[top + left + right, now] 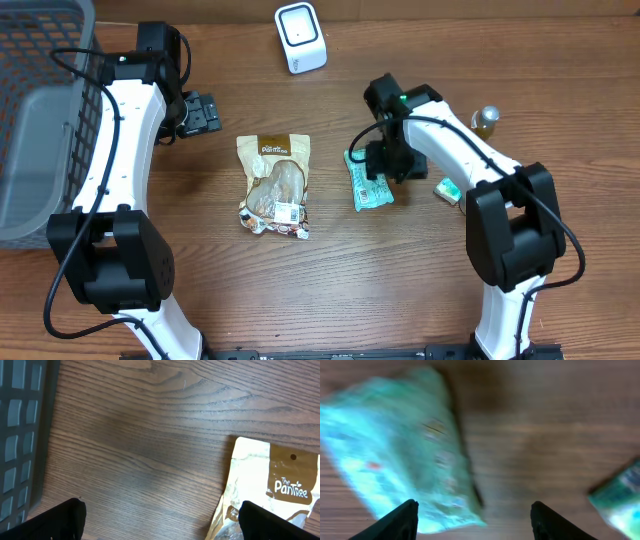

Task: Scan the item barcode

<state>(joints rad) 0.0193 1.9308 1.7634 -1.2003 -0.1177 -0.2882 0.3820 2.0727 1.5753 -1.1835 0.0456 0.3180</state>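
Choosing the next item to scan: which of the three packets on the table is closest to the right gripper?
The larger green packet, directly beneath the right gripper. The brown pouch lies well left; the small green packet sits off right.

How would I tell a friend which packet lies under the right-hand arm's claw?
On the wooden table, look right of centre, beneath the right gripper. There lies a long green packet. It is green, unlike the brown pouch to its left, and larger than the small green packet further right.
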